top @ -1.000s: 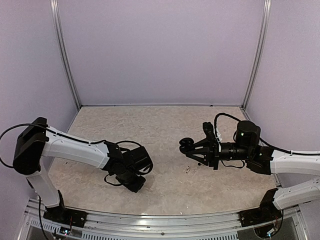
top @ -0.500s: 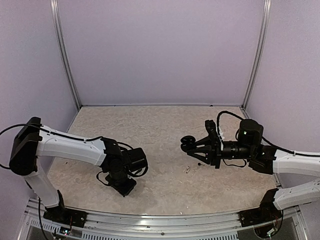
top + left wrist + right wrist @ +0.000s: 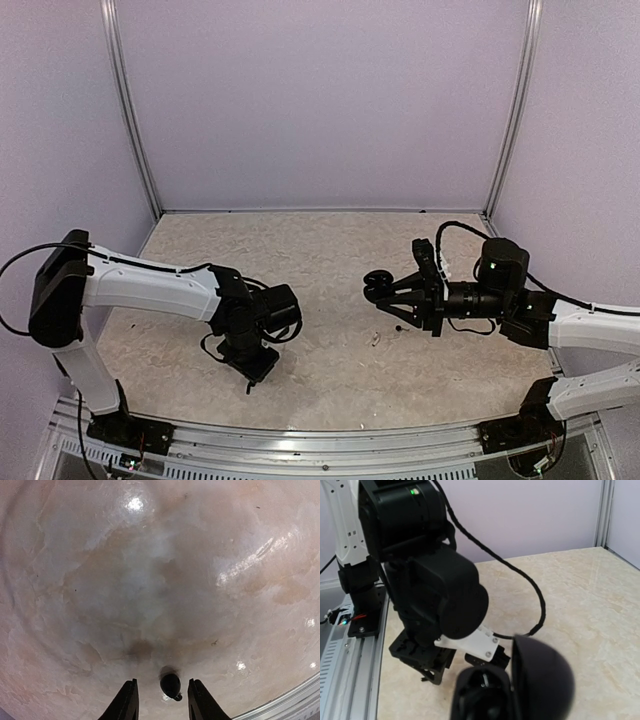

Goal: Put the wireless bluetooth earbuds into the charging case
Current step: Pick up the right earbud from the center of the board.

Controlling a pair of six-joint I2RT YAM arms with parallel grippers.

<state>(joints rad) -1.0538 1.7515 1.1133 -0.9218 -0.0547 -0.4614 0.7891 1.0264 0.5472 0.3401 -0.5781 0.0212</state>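
a: state of the left pincer [image 3: 256, 375]?

b: we read it as open. it points straight down at the worktop [image 3: 320, 250], near the front edge. in the left wrist view its two fingers [image 3: 125, 702] stand apart, and a glossy black earbud [image 3: 170, 686] lies on the worktop between them. we see a gap on each side of the earbud, so neither finger touches it and nothing is held.

a: and the right pincer [image 3: 388, 293]?

b: closed on the charging case [image 3: 375, 286], a round black shell. we see it held above the worktop, right of centre, facing the left arm. in the right wrist view the lid [image 3: 542, 680] stands hinged open to the right of the base. the cavity is dark, and we cannot tell whether an earbud sits inside it.

a: spacing between earbud and case?

b: well apart. the earbud is at the front left, under the left pincer; the case is off the surface on the right.

a: other items?

b: one small pale item [image 3: 376, 340] lies on the worktop just nearer to us than the case. it is too small for us to identify.
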